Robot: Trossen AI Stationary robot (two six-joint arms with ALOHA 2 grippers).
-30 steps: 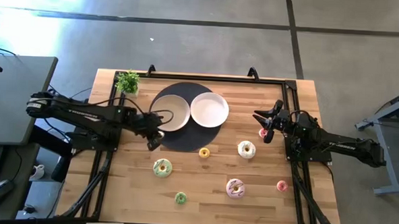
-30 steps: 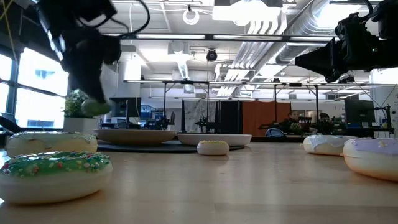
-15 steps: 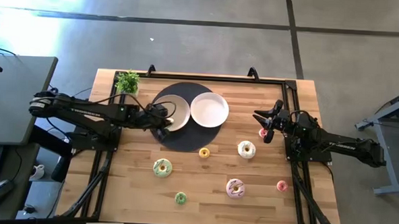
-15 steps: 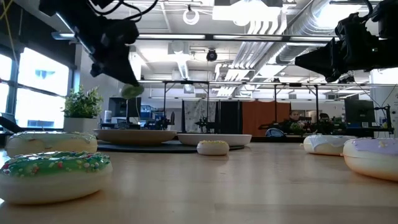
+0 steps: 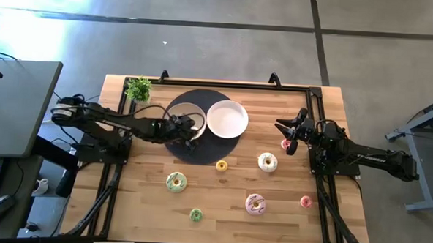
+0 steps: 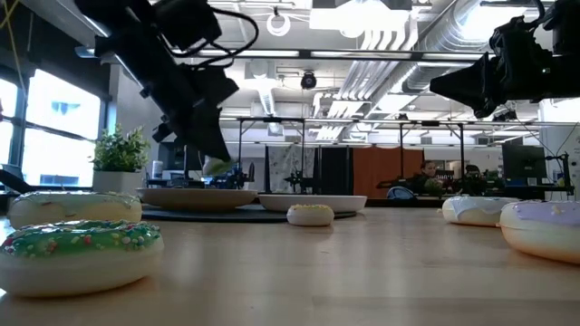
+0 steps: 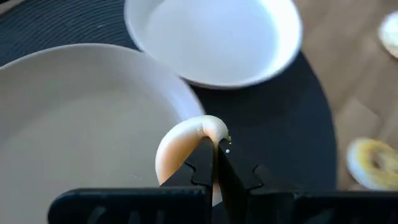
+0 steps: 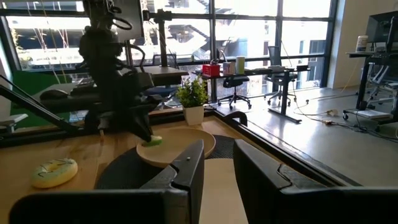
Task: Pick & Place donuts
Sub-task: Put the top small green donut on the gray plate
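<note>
Your left gripper (image 5: pixel 189 127) is clamped on a small donut (image 7: pixel 186 149) above the left plate (image 5: pixel 195 113).
The left wrist view shows that grasp; right of the plate, your right gripper (image 5: pixel 287 136) hangs parted above the red donut (image 5: pixel 285 144).

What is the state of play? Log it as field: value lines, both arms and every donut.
left gripper: shut on small pale donut, above left plate
right gripper: open, hovering by small red donut
plates: left plate and right plate on dark mat, nothing lying in either
loose on table: yellow donut, white donut, green-iced donut, small green donut, pink-iced donut, red donut
</note>
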